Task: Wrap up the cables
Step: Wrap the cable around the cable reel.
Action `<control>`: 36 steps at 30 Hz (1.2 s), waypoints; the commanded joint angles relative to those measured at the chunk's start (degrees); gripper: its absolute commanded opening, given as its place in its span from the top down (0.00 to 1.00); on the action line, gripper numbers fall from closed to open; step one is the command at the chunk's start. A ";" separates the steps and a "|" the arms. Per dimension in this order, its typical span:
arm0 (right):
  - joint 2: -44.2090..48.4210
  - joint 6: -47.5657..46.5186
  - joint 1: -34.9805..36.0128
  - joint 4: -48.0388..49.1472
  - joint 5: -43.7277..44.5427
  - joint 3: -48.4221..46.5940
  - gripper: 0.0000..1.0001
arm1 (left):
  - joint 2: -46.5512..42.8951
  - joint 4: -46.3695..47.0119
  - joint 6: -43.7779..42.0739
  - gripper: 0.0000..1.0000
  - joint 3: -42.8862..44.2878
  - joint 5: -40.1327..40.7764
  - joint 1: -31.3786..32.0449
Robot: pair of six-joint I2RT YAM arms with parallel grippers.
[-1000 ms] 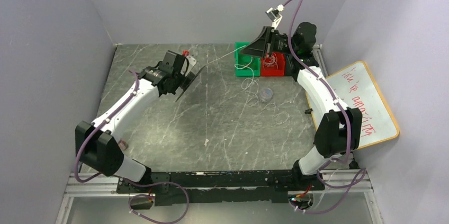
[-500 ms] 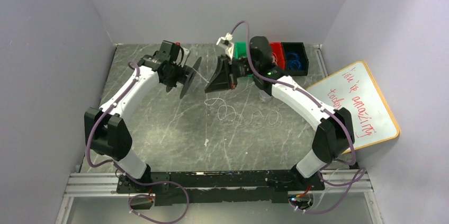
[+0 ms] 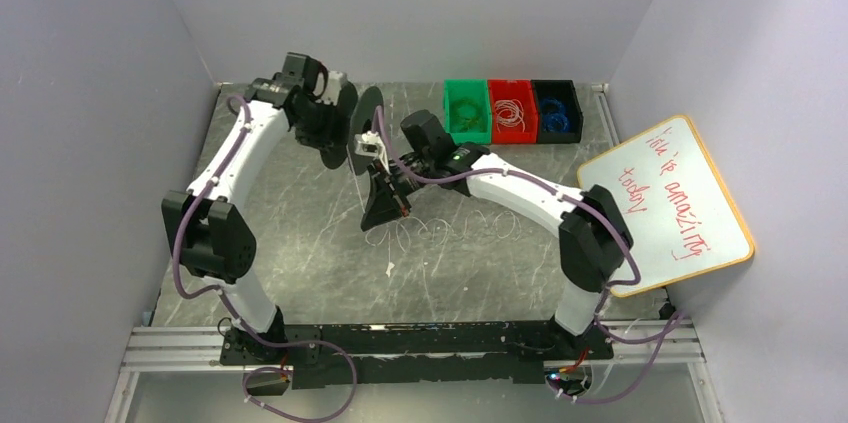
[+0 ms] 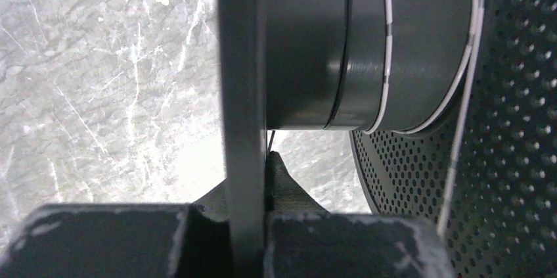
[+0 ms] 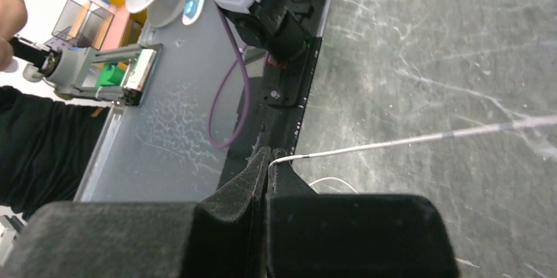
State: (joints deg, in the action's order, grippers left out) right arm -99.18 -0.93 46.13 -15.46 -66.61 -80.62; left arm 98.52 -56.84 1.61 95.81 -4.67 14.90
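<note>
The cable is a thin whitish wire (image 3: 440, 233) lying in curly loops across the middle of the table. In the right wrist view one end of the wire (image 5: 420, 139) runs off to the right from my right gripper (image 5: 268, 160), which is shut on it. That right gripper (image 3: 385, 205) hangs well above the table at centre-left, just below the big black spool (image 3: 350, 123). The left gripper (image 4: 253, 166) is shut on the spool's thin flange (image 4: 242, 94). A few white turns (image 4: 387, 48) lie on the spool's core. Its perforated flange (image 4: 512, 160) fills the right side.
Green (image 3: 465, 111), red (image 3: 510, 111) and black (image 3: 557, 110) bins with wire bundles stand along the back edge. A whiteboard (image 3: 680, 198) with red writing leans at the right wall. Grey walls close in the left, back and right sides.
The right arm has swung from the back-right bins to centre-left, dragging the wire with it. The left arm has carried the spool toward the back.
</note>
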 commanded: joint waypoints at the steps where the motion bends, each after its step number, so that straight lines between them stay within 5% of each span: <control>1: -2.03 -4.05 1.24 -2.41 -5.35 -0.66 1.00 | -2.05 4.89 4.90 0.98 6.87 -8.67 -5.06; 12: -6.45 3.88 -1.31 6.85 -9.67 2.31 0.99 | -10.69 6.94 6.78 0.98 7.68 -28.24 -12.46; 25: -6.87 27.65 -10.16 35.62 -13.44 11.75 0.96 | -18.54 6.78 4.59 0.98 4.89 -37.39 -16.28; 36: -10.14 21.21 -12.06 27.75 -13.19 10.18 0.89 | -22.69 5.95 3.16 0.98 5.17 -43.56 -16.48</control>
State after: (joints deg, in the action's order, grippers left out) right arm -108.81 24.56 34.30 15.81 -78.32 -70.22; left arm 80.14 -56.21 5.50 99.55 -42.61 -1.39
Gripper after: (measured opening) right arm 0.100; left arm 0.065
